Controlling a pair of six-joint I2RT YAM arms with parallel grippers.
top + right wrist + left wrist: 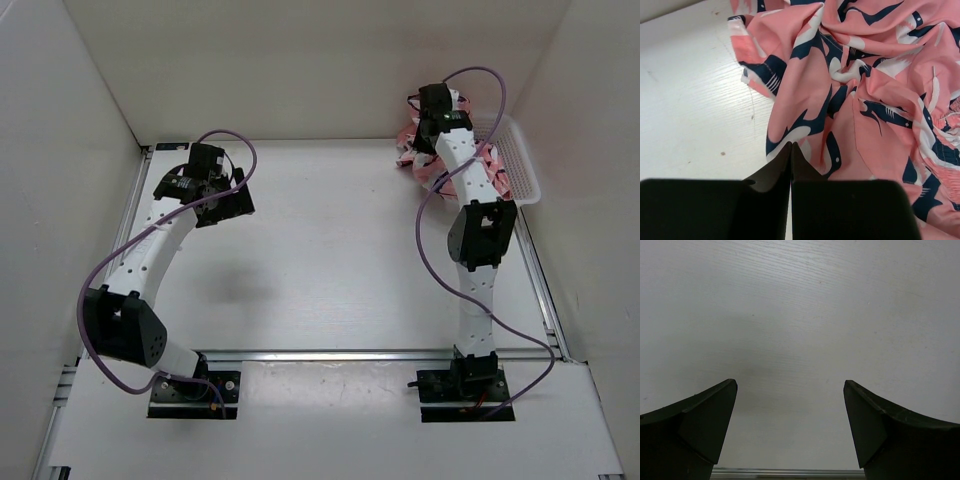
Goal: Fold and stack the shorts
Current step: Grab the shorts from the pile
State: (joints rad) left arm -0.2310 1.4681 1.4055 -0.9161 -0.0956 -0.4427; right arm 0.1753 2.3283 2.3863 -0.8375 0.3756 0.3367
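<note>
Fingers [765, 200] of the right gripper [791, 148] are being pinched onto the shorts [865, 100] at the desk's [690, 100] far-right corner for spreading, the left gripper [790, 383] being held wide.

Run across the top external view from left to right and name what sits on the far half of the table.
left pincer → shorts → white basket
</note>
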